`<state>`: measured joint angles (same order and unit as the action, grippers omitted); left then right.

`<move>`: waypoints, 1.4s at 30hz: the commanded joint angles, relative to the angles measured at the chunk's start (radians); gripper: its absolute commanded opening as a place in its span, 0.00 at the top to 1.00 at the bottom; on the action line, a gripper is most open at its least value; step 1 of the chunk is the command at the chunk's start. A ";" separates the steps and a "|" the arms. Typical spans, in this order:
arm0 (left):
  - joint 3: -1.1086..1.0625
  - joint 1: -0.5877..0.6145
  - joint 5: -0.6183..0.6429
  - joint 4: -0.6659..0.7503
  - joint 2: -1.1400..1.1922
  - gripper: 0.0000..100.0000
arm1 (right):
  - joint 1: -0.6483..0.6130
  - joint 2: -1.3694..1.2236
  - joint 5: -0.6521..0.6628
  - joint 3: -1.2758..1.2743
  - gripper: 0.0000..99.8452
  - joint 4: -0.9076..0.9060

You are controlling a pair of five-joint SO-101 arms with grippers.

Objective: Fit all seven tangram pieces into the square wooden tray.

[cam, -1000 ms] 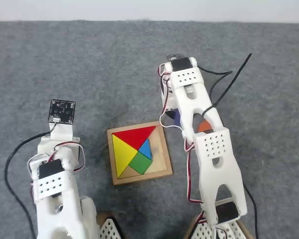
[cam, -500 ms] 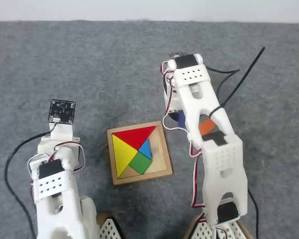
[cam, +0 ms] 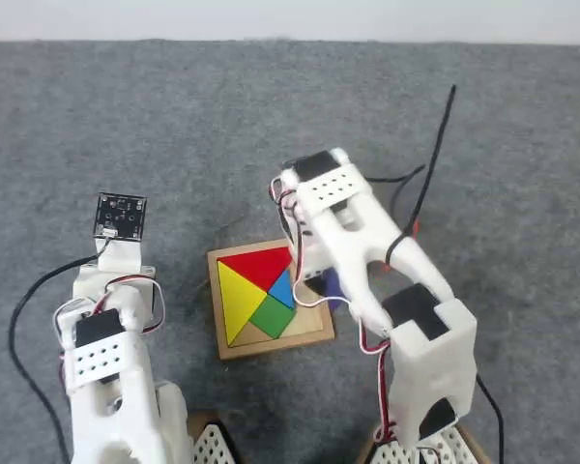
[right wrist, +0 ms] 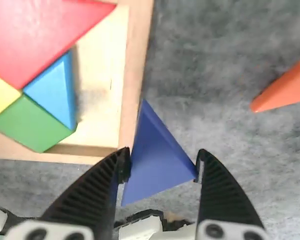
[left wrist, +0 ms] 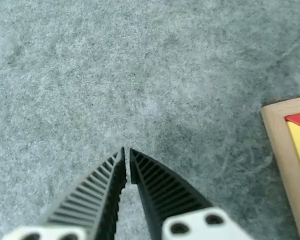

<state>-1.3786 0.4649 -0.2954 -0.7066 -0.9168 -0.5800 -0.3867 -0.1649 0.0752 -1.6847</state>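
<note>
Tray (cam: 271, 346) lies mid-desk (cam: 174, 116), four pieces (cam: 256, 290) seated and a bare strip open along one side. Right claw (right wrist: 162, 156) grips a dark blue triangle (right wrist: 152, 145) just beside the rim, outside the tray. Lowered from here, the triangle would likely catch the rim or shove the tray askew. An orange piece (right wrist: 285, 92) waits on the desk nearby. Left claw (left wrist: 126, 151) hangs closed, holding nothing, near the tray's other side.
</note>
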 commanded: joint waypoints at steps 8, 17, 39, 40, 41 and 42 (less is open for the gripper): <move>0.005 0.009 -0.012 0.020 -0.025 0.99 | -0.176 0.077 -0.005 -0.028 0.86 0.025; 0.005 0.008 -0.012 0.020 -0.025 0.99 | -0.239 0.077 -0.051 -0.084 0.86 0.117; 0.005 0.006 -0.012 0.021 -0.025 0.99 | -0.236 0.088 -0.083 -0.075 0.69 0.133; 0.005 0.006 -0.012 0.021 -0.025 0.99 | -0.236 0.088 -0.078 -0.060 0.69 0.124; 0.005 0.006 -0.012 0.021 -0.025 0.99 | -0.231 0.088 -0.060 -0.048 0.69 0.120; 0.005 0.006 -0.012 0.021 -0.025 0.99 | -0.220 0.088 -0.035 -0.031 0.69 0.113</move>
<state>-1.3786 0.4649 -0.2954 -0.7066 -0.9168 -0.8101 -0.3805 -0.2355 -0.0138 -1.5666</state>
